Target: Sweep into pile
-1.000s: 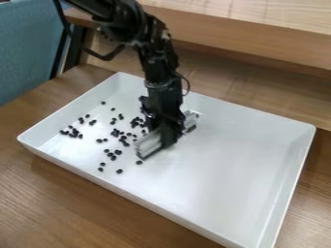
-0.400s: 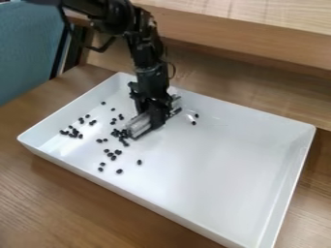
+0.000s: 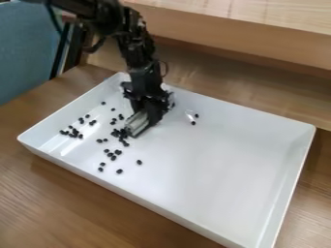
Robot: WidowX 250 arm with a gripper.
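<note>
The black gripper (image 3: 152,111) hangs low over the upper left half of the white tray (image 3: 213,164), shut on a pale sweeping tool (image 3: 137,124). One end of the tool sticks out at the gripper's lower left, close beside a clump of small black pieces (image 3: 121,134). More black pieces lie loosely across the tray's left part, among them a group near the left wall (image 3: 73,131). Two pieces (image 3: 194,119) lie apart to the right of the gripper. The arm partly hides the tool's far end.
Raised tray walls (image 3: 255,114) surround the work area. Behind the tray runs a wooden ledge (image 3: 259,46), and a blue-green chair (image 3: 26,53) stands at the upper left. The brown table (image 3: 52,203) lies under the tray.
The gripper and tool have moved left and slightly back, and the tool has turned. Two black pieces on the right have come out from behind the tool. Pieces near its left end now sit closer together.
</note>
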